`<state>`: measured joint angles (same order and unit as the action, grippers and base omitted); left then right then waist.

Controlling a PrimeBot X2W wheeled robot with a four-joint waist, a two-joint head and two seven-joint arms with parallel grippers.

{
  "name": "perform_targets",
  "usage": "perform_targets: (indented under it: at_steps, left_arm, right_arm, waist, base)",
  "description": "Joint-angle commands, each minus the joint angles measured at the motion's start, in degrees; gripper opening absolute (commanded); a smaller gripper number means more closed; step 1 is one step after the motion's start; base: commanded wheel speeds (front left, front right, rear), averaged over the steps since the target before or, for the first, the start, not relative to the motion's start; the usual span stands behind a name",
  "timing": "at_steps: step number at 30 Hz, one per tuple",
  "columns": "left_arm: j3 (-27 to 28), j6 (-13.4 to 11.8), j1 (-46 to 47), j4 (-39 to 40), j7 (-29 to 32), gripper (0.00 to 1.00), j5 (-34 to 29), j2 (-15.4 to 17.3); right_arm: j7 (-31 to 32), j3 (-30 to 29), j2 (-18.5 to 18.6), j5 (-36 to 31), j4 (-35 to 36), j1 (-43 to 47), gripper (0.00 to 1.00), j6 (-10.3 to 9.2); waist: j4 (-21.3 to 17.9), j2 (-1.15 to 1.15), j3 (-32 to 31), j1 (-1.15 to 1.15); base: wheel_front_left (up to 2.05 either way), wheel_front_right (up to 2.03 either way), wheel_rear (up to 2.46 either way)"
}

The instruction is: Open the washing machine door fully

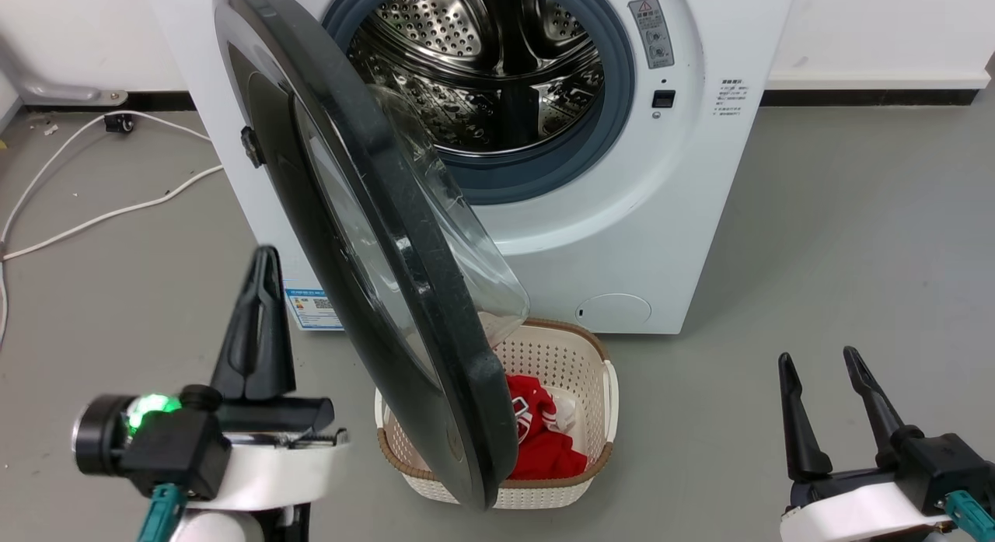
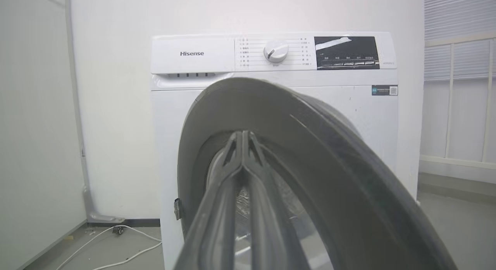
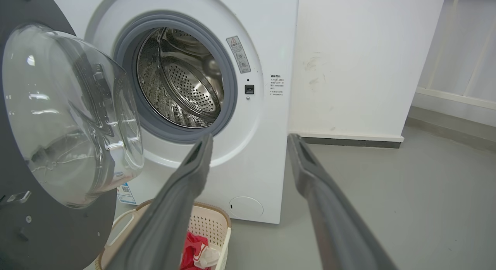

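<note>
The white washing machine (image 1: 622, 239) stands ahead with its steel drum (image 1: 490, 68) exposed. Its round black washing machine door (image 1: 373, 239), with the clear glass bowl (image 3: 73, 115), stands swung out about halfway, hinged at the left. My left gripper (image 1: 263, 266) is shut and empty, on the outer side of the door, to its left. In the left wrist view the shut fingers (image 2: 243, 146) point at the door's outer face (image 2: 329, 165). My right gripper (image 1: 820, 363) hangs open at the lower right, well clear of the machine; its fingers (image 3: 193, 173) frame the machine's front.
A cream laundry basket (image 1: 598, 417) holding red clothes (image 1: 544, 441) sits on the floor under the door's free edge. White cables (image 1: 93, 215) trail across the grey floor at the left. Open floor lies to the right of the machine.
</note>
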<state>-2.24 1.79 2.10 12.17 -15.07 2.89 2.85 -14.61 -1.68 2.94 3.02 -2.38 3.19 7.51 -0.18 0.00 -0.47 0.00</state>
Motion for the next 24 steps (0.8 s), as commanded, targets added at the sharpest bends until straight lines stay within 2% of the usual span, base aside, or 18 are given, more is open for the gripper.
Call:
perform_targets:
  at_steps: [1, 8, 14, 18, 24]
  left_arm:
    - [-0.18, -0.27, 1.42, 2.83, -0.15, 0.0, -0.69, 0.05]
    - [-3.41, 0.13, 5.09, 14.96, -0.14, 0.0, -3.47, 0.09]
    - [-9.14, 1.27, 5.88, 19.23, -0.13, 0.0, -5.1, 0.25]
    - [-15.52, 2.89, 4.33, 17.56, -0.13, 0.0, -4.67, 0.55]
    - [-24.9, 4.55, -1.28, 7.71, -0.11, 0.0, -3.0, 2.08]
  right_arm:
    - [-0.26, -0.11, -0.12, 0.37, -0.22, -1.14, 1.0, -0.03]
    - [-0.27, -0.04, -0.12, 0.91, -0.72, -1.39, 1.0, -0.03]
    - [-0.31, 0.03, -0.12, 1.53, -1.21, -1.46, 1.0, -0.03]
    - [-0.36, 0.0, -0.12, 1.82, -1.51, -1.28, 1.0, -0.03]
    - [-0.36, 0.15, -0.12, 2.35, -2.11, -1.06, 1.0, -0.03]
  waist:
    - [0.0, 0.0, 0.1, 0.0]
    - [-0.27, 0.0, 0.27, 0.0]
    - [-0.8, 0.0, 0.11, 0.0]
    - [-1.15, 0.0, 0.02, 0.0]
    - [-1.34, 0.0, -0.04, 0.0]
  base:
    - [0.0, 0.0, 0.0]
    - [0.0, 0.0, 0.0]
    - [0.0, 0.0, 0.0]
    - [0.0, 0.0, 0.0]
    - [0.0, 0.0, 0.0]
